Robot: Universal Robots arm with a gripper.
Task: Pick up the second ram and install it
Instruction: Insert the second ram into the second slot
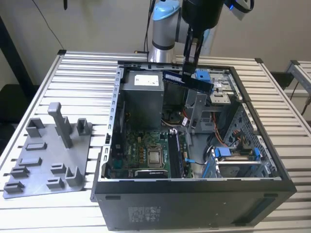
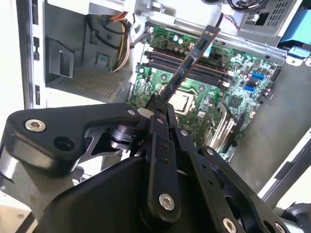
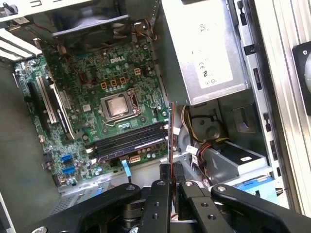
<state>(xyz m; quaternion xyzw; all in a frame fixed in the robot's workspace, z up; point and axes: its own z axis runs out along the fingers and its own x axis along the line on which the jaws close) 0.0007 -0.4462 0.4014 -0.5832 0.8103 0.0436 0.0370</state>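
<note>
Vertical gripper over the open case, tight on the second ram

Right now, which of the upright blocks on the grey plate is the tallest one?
The slim post toward the back of the grey plate in the exterior view. It has a small crosspiece on top and stands clearly higher than every other block there.

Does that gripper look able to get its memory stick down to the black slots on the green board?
Probably yes: the case lies open, and both wrist views show nothing between the held stick and the slots.
</note>
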